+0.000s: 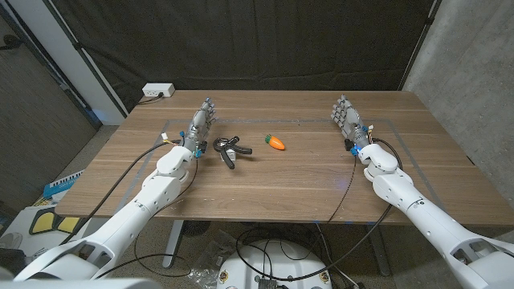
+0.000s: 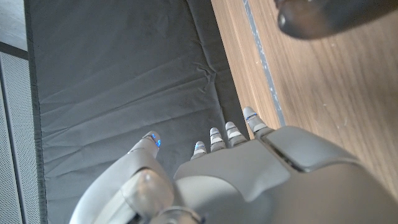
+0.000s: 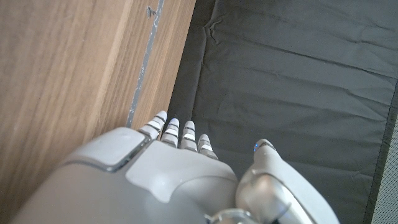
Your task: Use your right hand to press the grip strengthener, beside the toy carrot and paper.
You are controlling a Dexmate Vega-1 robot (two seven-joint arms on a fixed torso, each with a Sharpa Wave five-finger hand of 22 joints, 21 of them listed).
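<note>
A black grip strengthener (image 1: 228, 150) with two handles lies on the wooden table (image 1: 289, 177), left of centre. A small orange toy carrot (image 1: 275, 143) with a green top lies to its right. My left hand (image 1: 201, 126) stands just left of the strengthener, fingers apart and pointing to the far edge, holding nothing. My right hand (image 1: 348, 118) stands at the right side of the table, well away from the carrot, fingers apart and empty. The left wrist view shows my left hand (image 2: 249, 174) from behind; a dark blurred shape (image 2: 329, 15) lies beside it. My right hand (image 3: 168, 174) shows against the black curtain.
A white power strip (image 1: 158, 91) sits at the table's far left corner. A black curtain (image 1: 265, 40) hangs behind the table. Thin tape lines (image 1: 385, 122) mark a rectangle on the wood. Cables run along both arms.
</note>
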